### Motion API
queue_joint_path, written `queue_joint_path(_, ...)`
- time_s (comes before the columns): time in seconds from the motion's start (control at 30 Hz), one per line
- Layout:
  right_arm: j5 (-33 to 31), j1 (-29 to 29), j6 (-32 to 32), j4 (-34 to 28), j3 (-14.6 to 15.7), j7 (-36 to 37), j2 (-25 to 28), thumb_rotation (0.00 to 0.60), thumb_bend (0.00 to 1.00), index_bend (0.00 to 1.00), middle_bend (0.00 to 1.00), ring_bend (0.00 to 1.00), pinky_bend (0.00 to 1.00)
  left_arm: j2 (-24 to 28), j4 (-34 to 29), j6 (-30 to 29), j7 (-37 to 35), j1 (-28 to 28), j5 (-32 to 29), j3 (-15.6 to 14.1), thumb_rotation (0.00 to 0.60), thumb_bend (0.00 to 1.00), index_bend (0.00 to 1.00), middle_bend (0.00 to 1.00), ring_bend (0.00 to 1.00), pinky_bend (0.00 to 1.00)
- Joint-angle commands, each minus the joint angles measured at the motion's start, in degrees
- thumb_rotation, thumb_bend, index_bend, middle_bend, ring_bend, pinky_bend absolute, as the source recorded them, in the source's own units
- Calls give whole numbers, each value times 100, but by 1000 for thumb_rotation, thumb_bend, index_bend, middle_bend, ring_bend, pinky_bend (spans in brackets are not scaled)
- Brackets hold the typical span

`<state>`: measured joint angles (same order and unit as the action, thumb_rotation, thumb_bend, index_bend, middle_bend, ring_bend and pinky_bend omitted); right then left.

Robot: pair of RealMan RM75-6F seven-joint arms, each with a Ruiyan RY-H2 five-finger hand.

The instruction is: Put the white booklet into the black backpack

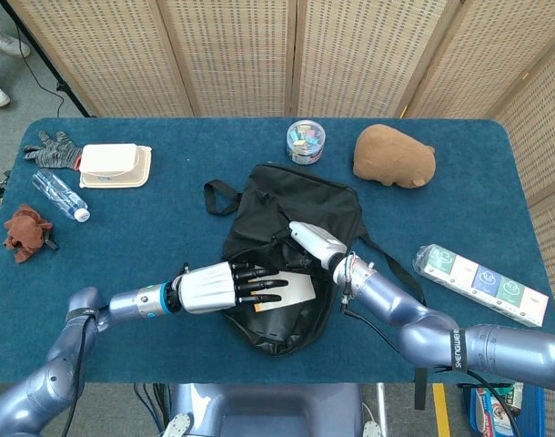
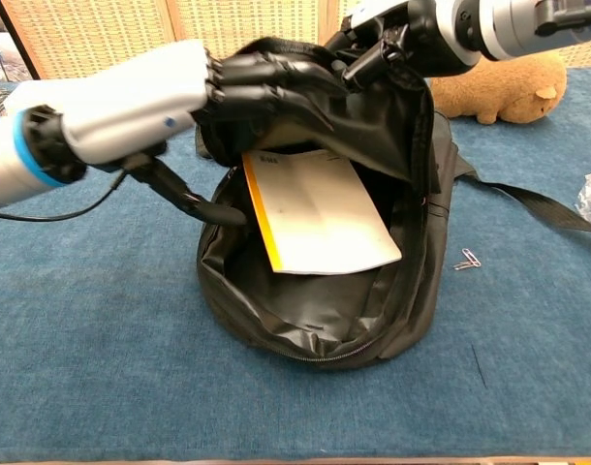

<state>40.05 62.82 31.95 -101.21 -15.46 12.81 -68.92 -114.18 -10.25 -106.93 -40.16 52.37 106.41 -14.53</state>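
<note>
The booklet (image 2: 320,213) is seen lying inside the open mouth of the backpack (image 2: 373,291), propped at a tilt against the rear wall, its long axis running from the upper lip down toward the bottom, its yellow spine edge on the left. It is not yet sunk to the bottom; most of its white face is still shown in the chest view.

The left hand (image 2: 179,82) is found just above and to the left of the booklet, at the upper lip of the opening. Its fingers (image 1: 259,282) are stretched out nearly straight and slightly apart, and nothing is held in them; in the head view they lie across the booklet's top edge, though actual contact cannot be told. This hand is judged the nearer one to the booklet.

The right hand (image 2: 397,39) is clamped on the top flap of the backpack, by which the mouth is held up and open.

Withdrawing the left hand and lowering the flap over the booklet is judged to be what remains.
</note>
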Motion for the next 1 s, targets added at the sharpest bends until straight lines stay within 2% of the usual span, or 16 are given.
queue_joint_path(0.03,-88,22,26,97,83,-57,-65,600,911,574,594,494,663,185,-105,-322,-226,-168,-59,67,600,133,222,123,141,451)
queue_joint_path(0.17,-162,13,42,188,145,-77,-126,600,913,574,594,494,663,320,-156,-562,-378,-257,-130,151,600,133,229,123,141,452)
queue_joint_path(0.3,-221,-31,43,265,248,-98,-218,600,912,574,594,493,663,562,-201,-770,-586,-350,-378,411,600,133,231,123,141,452)
queue_joint_path(0.53,-75,-179,62,95,388,-130,-354,600,913,574,595,494,662,893,-119,-315,-733,-478,-798,776,600,133,231,123,141,452)
queue_joint_path(0.6,-7,-235,109,39,423,-130,-436,600,910,567,587,487,638,962,-121,-77,-809,-543,-924,867,600,133,231,122,141,452)
queue_joint_path(0.63,28,-265,140,17,437,-130,-477,600,884,540,554,458,594,986,-121,19,-834,-569,-967,897,600,133,231,121,139,452)
queue_joint_path(0.7,162,-344,205,-39,451,-120,-570,600,552,373,367,279,417,1033,-111,214,-852,-624,-1058,964,600,133,231,115,134,452)
queue_joint_path(0.73,299,-408,190,-87,440,-75,-607,600,280,216,202,142,269,1059,-107,334,-852,-657,-1109,1001,600,133,231,112,131,451)
queue_joint_path(0.77,498,-484,135,-106,441,-27,-629,600,96,105,93,53,154,1088,-122,433,-877,-689,-1153,1033,600,133,231,111,130,451)
queue_joint_path(0.8,582,-507,82,-110,453,-15,-628,600,23,45,35,12,85,1102,-127,483,-884,-712,-1180,1055,600,133,231,111,129,451)
queue_joint_path(0.83,664,-519,4,-122,466,-6,-619,600,0,2,0,0,20,1115,-127,523,-884,-732,-1200,1069,600,133,231,110,128,452)
queue_joint_path(0.9,837,-548,-153,-161,445,47,-566,600,0,0,0,0,0,1149,-127,608,-879,-789,-1247,1104,600,133,231,106,124,446)
queue_joint_path(1.0,1163,-694,65,-228,365,45,-550,600,0,0,0,0,0,1201,-169,673,-912,-885,-1320,1165,600,133,231,100,119,438)
